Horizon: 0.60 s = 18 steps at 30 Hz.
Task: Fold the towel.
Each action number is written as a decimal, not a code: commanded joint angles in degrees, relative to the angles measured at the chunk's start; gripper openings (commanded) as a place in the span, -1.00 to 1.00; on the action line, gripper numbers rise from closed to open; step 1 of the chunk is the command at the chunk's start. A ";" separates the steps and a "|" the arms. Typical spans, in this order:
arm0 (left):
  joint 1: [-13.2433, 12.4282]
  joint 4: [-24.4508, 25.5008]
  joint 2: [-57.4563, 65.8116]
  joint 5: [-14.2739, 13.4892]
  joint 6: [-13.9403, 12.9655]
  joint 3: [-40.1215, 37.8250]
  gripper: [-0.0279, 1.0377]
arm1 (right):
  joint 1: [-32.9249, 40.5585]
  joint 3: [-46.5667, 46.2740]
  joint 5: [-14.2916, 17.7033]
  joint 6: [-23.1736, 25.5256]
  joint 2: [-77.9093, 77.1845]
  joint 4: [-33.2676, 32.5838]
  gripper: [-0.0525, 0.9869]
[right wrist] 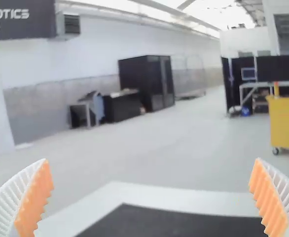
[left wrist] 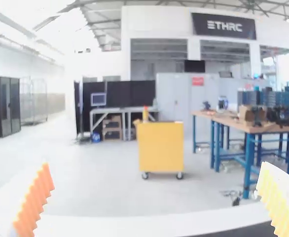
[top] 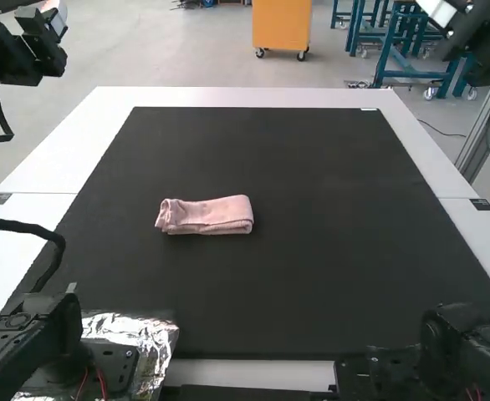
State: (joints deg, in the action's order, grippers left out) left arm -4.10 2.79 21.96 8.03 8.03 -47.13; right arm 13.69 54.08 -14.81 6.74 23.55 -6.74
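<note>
The pink towel (top: 204,215) lies on the black mat, left of its middle in the high view, folded into a small, narrow, layered bundle. My left gripper (top: 51,18) is raised at the top left corner of the high view, well away from the cloth. At the top right corner hangs my right gripper (top: 447,18), also high and apart from the towel. Both wrist views look out over the table's edge: the left gripper (left wrist: 155,166) has its ribbed fingers wide apart with nothing between them, and so does the right gripper (right wrist: 151,161).
The black mat (top: 329,251) covers most of the white table (top: 253,97). Crumpled foil (top: 149,338) lies by the left arm's base (top: 53,347). The right arm's base (top: 446,359) stands at the near right, and a black cable (top: 28,227) loops over the left edge.
</note>
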 commanded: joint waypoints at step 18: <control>-5.04 14.79 -21.96 7.88 0.32 1.52 0.87 | -13.25 -3.99 9.62 -9.56 -23.38 -14.53 0.85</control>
State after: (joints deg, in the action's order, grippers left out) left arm -8.43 16.62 0.05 12.32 8.84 -46.89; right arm 0.99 52.25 -10.85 3.03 0.40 -20.47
